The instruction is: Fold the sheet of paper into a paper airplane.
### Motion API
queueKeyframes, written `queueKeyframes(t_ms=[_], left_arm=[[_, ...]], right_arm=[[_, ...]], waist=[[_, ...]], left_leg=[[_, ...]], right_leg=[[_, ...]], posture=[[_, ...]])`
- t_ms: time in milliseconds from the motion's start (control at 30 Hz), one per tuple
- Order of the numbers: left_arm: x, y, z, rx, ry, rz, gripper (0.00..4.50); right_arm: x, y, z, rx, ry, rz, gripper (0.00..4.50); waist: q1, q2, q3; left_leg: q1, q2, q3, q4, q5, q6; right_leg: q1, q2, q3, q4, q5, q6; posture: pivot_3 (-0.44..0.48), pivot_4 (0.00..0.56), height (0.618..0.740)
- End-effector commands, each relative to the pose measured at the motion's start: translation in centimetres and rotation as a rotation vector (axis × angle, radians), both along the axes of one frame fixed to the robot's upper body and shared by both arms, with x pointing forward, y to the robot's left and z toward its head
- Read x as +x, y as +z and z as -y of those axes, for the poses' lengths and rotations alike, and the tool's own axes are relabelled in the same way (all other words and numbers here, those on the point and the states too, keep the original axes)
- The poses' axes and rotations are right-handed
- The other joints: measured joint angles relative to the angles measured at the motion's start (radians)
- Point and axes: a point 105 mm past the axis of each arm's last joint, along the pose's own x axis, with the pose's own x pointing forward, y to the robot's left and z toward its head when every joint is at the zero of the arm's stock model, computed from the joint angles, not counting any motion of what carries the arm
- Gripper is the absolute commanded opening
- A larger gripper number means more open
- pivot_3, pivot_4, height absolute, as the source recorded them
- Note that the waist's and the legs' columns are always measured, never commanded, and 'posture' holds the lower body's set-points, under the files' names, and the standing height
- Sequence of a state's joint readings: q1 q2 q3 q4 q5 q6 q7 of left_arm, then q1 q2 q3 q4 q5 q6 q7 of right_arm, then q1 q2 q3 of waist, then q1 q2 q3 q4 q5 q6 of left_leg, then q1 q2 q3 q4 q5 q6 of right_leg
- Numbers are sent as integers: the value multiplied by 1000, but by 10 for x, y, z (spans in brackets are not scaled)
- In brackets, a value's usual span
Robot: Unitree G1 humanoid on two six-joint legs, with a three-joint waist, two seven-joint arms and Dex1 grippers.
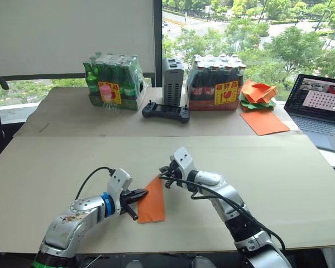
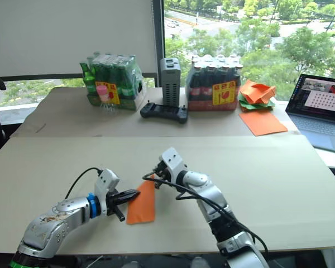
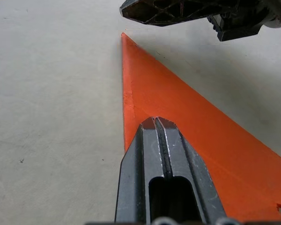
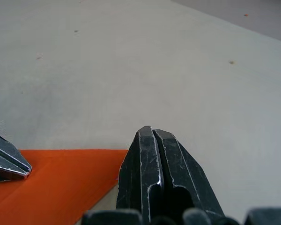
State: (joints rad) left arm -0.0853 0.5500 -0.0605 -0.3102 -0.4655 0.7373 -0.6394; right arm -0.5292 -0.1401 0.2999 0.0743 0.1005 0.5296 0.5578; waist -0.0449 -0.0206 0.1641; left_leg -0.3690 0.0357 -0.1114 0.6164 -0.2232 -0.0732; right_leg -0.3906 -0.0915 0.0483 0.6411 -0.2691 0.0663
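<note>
The sheet of paper [image 1: 151, 204] is a bright-orange folded shape lying flat on the beige table [image 1: 56, 167], narrowing to a point at its far end. My left gripper [image 1: 142, 194] is shut, and its fingertips [image 3: 155, 123] rest on the paper's left part, pressing from above. Just past the pointed tip, my right gripper [image 1: 165, 180] is also shut, with nothing between its fingers [image 4: 152, 133]. The right wrist view shows the paper's corner [image 4: 61, 178] beside those fingers.
At the back stand a pack of green bottles [image 1: 113, 81], a grey box [image 1: 172, 81], a black controller [image 1: 166, 112] and a pack of dark bottles [image 1: 215, 84]. A heap of crumpled papers [image 1: 258, 92], a larger orange sheet [image 1: 264, 121] and a laptop [image 1: 322, 109] sit far right.
</note>
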Motion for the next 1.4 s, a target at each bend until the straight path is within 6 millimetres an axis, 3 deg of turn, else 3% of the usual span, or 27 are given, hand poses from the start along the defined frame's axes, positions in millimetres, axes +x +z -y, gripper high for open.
queueKeyframes(t_ms=[33,200,433,1400], left_arm=[[-7,-23,-6,45,27,-97,17],[-6,-23,-6,45,31,-96,17],[-7,-23,-6,44,32,-97,17],[-6,-22,-11,55,35,-98,17]], right_arm=[[-6,13,-6,27,47,46,0],[-20,-9,-7,-10,104,-32,0],[-25,-34,2,-95,104,-94,0],[-89,-54,14,-117,399,-335,0]], waist=[[0,0,0],[1,0,0],[0,0,0],[1,0,-1]], left_leg=[[0,0,0,0,0,0],[0,0,0,0,0,0],[1,0,0,0,0,0],[1,0,0,0,0,0]], right_leg=[[0,0,0,0,0,0],[0,0,0,0,0,0],[0,0,0,0,-1,1],[1,0,0,-1,-1,1]], posture=[[0,150,740],[0,150,740],[0,150,740],[0,150,740]])
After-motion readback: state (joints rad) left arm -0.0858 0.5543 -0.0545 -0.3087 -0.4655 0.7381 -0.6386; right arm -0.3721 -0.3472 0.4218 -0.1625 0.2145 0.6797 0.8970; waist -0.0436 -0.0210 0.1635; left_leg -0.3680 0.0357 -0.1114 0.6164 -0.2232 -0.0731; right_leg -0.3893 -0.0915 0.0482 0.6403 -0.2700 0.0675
